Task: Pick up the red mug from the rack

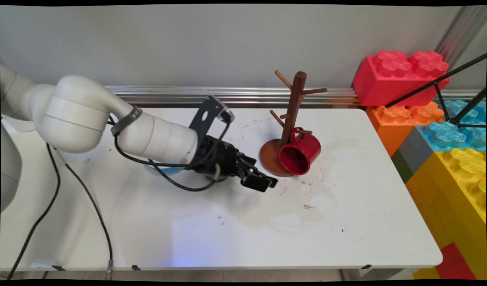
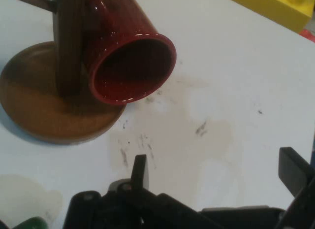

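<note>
The white arm (image 1: 108, 123) is stretched in from the left, low over the white table (image 1: 227, 222), with its forearm sloped down toward the right. The black gripper (image 1: 263, 182) is held close above the tabletop and is aimed at the wooden mug tree (image 1: 293, 107). In the hand view the two fingers (image 2: 139, 171) are seen spread wide apart, with only stained tabletop between them; nothing is gripped.

A red mug (image 1: 299, 154) is hung by its handle on a low peg of the mug tree, tilted so that its open mouth is turned down and toward the camera, over the edge of the tree's round base (image 1: 269, 157). The gripper is placed just beside that base, to its left and slightly nearer the camera, apart from both base and mug.

A small patch of a blue object (image 1: 169, 171) is glimpsed under the wrist, mostly hidden by the arm. Black cables (image 1: 88, 202) are draped from the arm down to the table's near edge. Large toy bricks (image 1: 434, 119) in red, orange, blue and yellow are stacked beyond the table's right end.
</note>
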